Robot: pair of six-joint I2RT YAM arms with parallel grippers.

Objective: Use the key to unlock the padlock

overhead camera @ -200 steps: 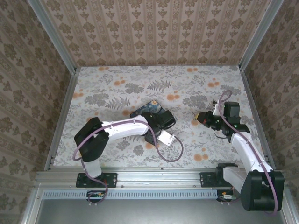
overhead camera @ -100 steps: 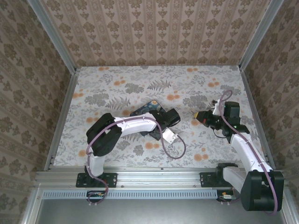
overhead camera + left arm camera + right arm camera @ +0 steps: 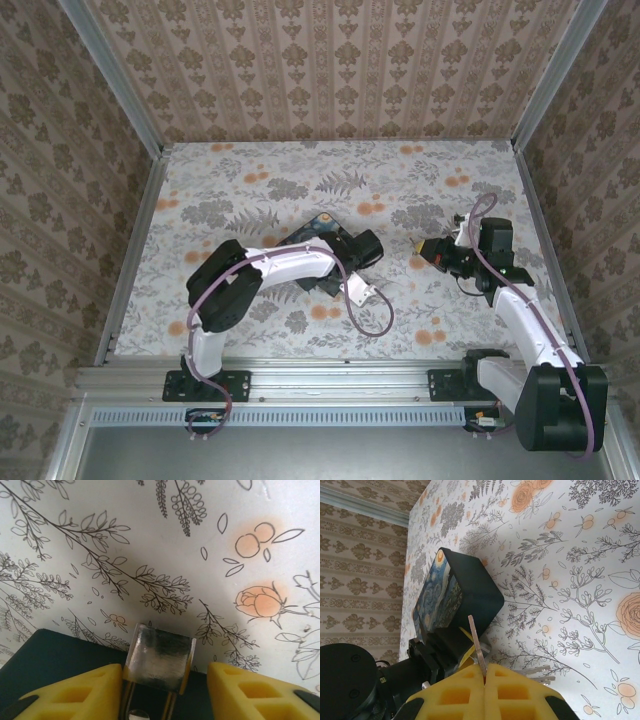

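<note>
Currently the right tool (image 3: 485, 674) is pressed together on the key (image 3: 476, 640), over the desk's right side. It's a thin, stiff, slick sliver that will likely pivot. The padlock (image 3: 160, 652), small and rigid, sits at the tin's (image 3: 470, 585) edge mid-desk between the spread left tool (image 3: 164, 672); grip its body. Keyhole hidden, shackle cut off.

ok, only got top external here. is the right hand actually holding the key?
Observer: Yes. On right wrist, the right hand is shut on the key, and the blade sticks out past the fingertips toward the tin.
Operator: And the left hand?
Observer: Open. On left wrist, the left hand has its fingers on either side of a silvery metal piece at the tin's edge.
</note>
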